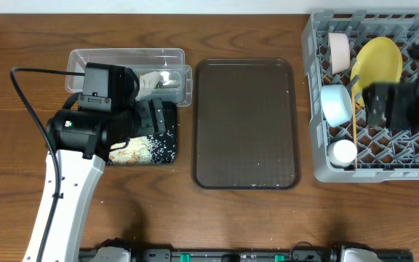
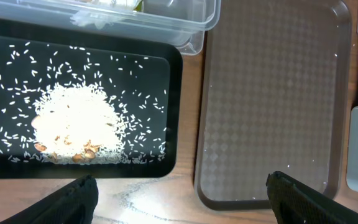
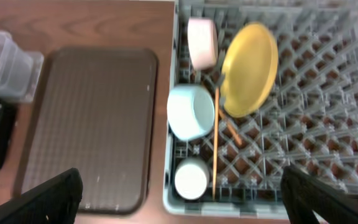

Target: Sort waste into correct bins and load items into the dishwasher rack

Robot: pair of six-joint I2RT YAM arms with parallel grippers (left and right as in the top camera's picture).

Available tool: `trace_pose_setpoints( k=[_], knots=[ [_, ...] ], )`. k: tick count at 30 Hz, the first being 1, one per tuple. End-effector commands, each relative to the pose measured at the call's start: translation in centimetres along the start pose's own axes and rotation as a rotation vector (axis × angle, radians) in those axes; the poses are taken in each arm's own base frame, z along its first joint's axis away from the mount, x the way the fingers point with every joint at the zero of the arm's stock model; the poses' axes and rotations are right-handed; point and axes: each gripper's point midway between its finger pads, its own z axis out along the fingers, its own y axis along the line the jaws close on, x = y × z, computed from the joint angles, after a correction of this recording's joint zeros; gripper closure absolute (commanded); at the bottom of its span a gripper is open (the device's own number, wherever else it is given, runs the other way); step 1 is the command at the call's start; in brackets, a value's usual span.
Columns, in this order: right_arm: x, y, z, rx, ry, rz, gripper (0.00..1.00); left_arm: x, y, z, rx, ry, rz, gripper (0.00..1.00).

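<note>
A: Left pincer (image 2: 182, 186) wide, empty, above rice (image 2: 73, 124) in black tray (image 2: 174, 106). Right pincer (image 3: 180, 180) wide too, over loaded dishwasher rack (image 3: 328, 124).
B: Lift both straight up; don't clip clear tub (image 2: 188, 18) or yellow plate (image 3: 250, 68).

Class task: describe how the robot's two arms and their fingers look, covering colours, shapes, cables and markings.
The left arm has a white, smooth link, a rounded black joint with a small green light and a looping black cable. The right arm is black and blurred. The left fingers and right fingers are matte black.
</note>
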Motion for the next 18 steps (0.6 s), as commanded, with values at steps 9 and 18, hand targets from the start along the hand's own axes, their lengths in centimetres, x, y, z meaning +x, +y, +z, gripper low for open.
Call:
trace_pose_setpoints(
  k=[9, 18],
  knots=[
    [2.7, -3.5, -9.6, 0.276, -0.276, 0.136, 0.01, -0.2, 0.2, 0.0, -0.007, -0.003, 0.002, 0.11],
    [2.5, -1.8, -1.0, 0.167, -0.567, 0.049, 0.01, -0.2, 0.2, 0.0, -0.006, -0.003, 0.002, 0.11]
  ],
)
